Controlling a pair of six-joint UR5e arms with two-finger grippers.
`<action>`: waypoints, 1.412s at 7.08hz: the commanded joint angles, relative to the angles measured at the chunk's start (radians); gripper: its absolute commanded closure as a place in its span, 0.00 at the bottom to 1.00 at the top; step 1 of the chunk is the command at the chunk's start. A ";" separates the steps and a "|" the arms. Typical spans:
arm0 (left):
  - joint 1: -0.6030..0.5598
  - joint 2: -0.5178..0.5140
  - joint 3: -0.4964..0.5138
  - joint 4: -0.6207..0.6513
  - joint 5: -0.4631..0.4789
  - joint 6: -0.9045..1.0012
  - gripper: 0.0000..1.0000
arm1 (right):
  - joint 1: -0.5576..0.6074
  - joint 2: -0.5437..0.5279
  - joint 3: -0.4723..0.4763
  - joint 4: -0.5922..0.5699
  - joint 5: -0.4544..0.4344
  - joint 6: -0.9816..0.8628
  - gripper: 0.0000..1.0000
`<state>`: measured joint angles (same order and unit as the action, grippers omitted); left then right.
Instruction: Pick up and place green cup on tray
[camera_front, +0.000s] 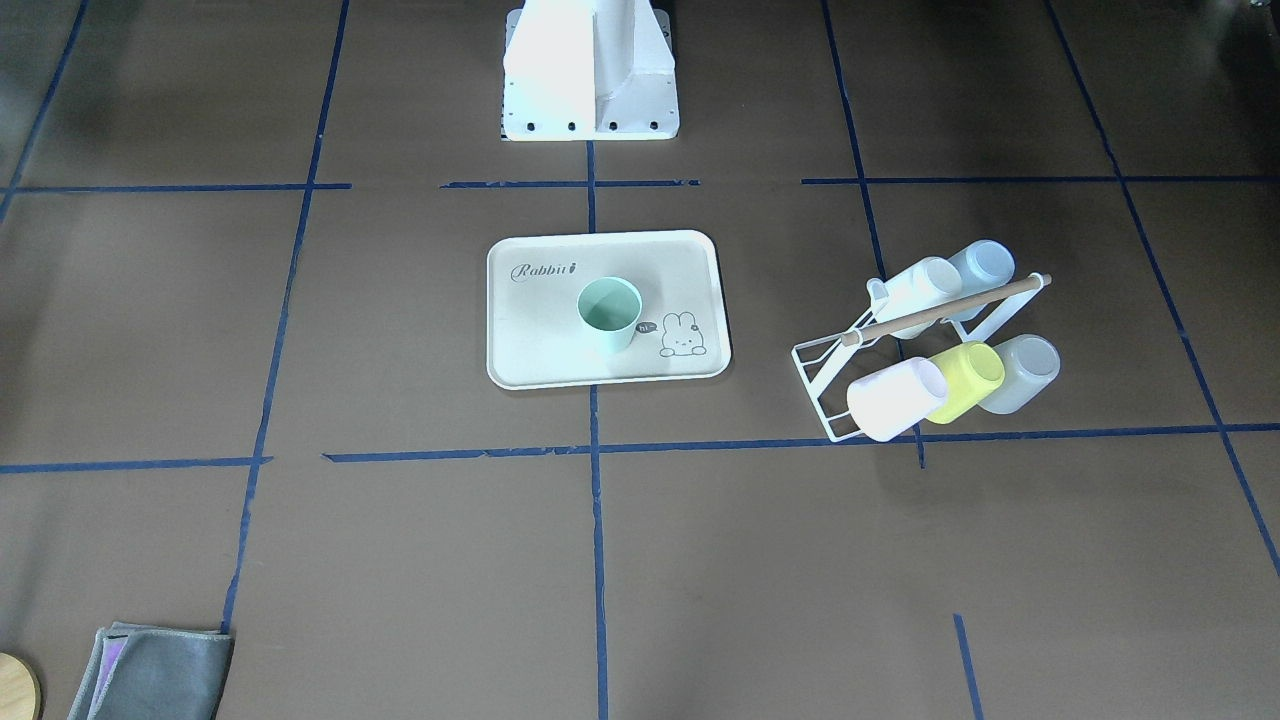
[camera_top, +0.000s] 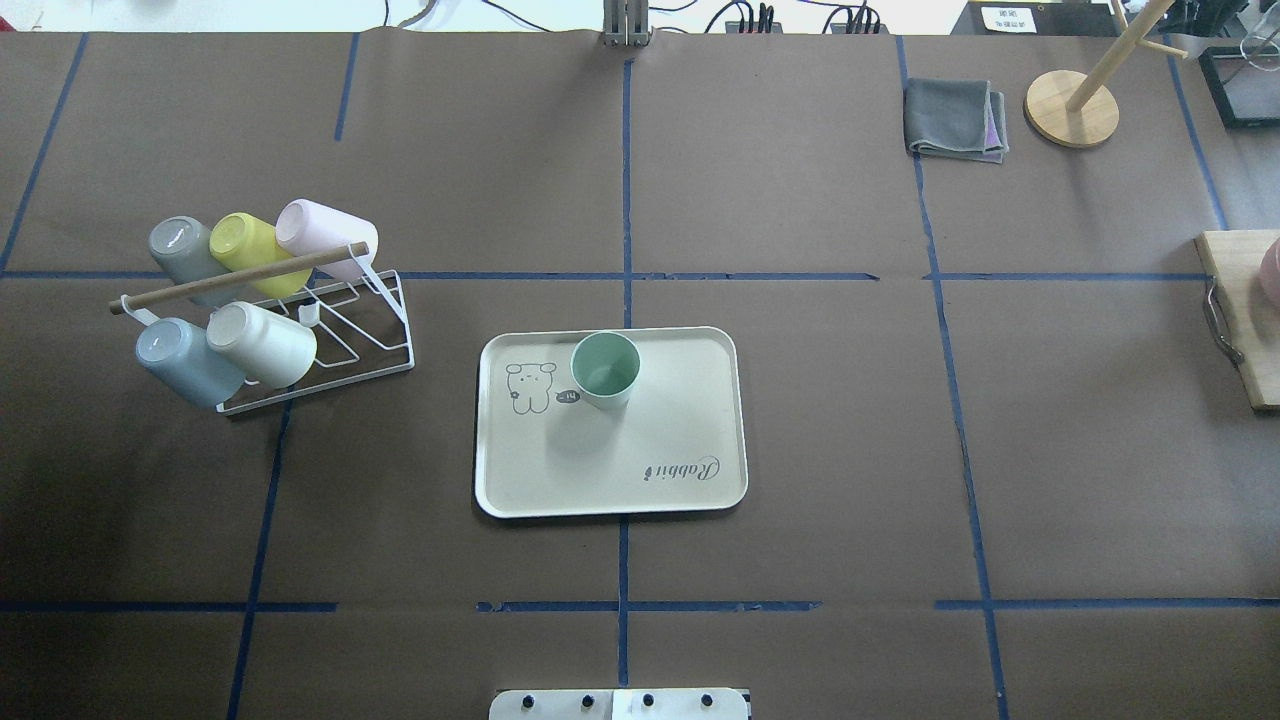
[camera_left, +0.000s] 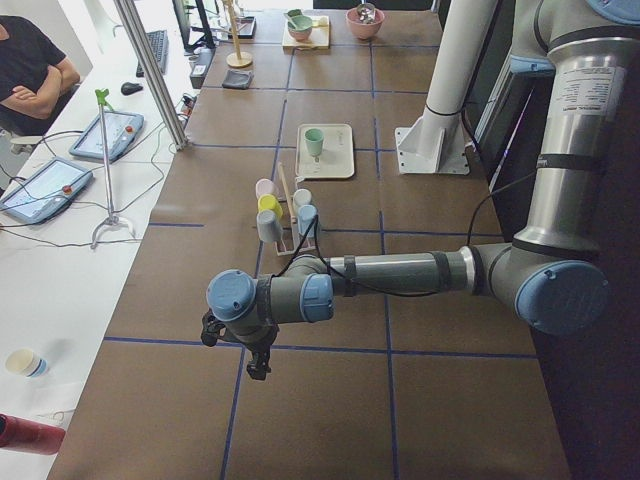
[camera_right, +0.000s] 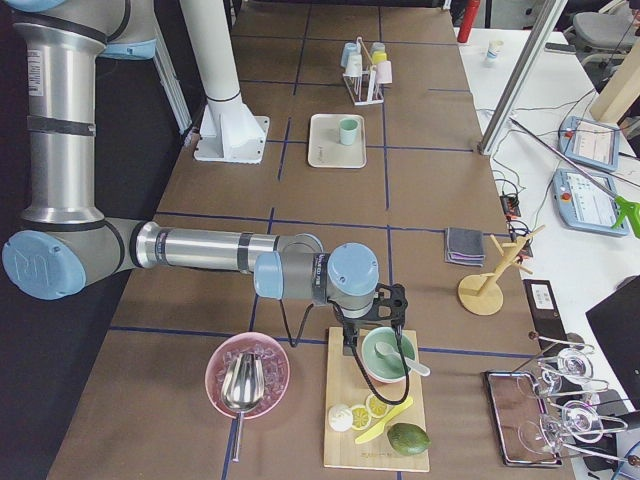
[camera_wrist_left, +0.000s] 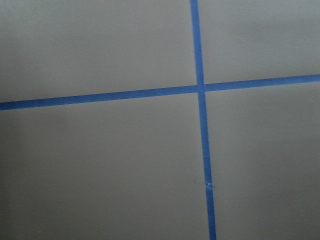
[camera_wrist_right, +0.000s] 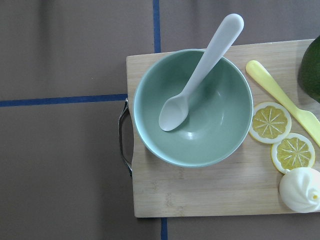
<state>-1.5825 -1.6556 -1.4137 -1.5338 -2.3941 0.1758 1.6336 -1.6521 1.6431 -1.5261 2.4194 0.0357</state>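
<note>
— Brown-papered table (camera_top: 800, 450): what is seen nearest the base?
— First the tray (camera_top: 690, 420); the green cup (camera_top: 605, 370) is set upright on its far half.
— Grippers?
— At the table's ends, left gripper (camera_left: 258, 368) and right gripper (camera_right: 366, 335) are seen; both are wide open.

A wire rack (camera_top: 240, 278) of five cups (camera_top: 262, 345) stands toward the bench's (camera_top: 800, 450) left end, a grey cloth (camera_top: 953, 118) and wooden stand (camera_top: 1071, 100) near its far edge, a cutting board (camera_wrist_right: 200, 190) bearing a bowl (camera_wrist_right: 215, 120) at its right end.
</note>
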 joint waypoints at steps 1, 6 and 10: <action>0.003 -0.019 -0.005 0.065 0.004 -0.004 0.00 | 0.000 0.000 0.003 0.001 0.001 0.001 0.00; -0.004 0.092 -0.171 0.067 0.000 -0.002 0.00 | 0.000 -0.003 0.011 0.004 0.003 0.003 0.00; -0.004 0.091 -0.171 0.067 0.001 -0.002 0.00 | 0.000 -0.005 0.008 0.004 -0.002 0.003 0.00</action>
<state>-1.5861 -1.5649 -1.5832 -1.4665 -2.3942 0.1734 1.6337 -1.6557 1.6522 -1.5218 2.4200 0.0391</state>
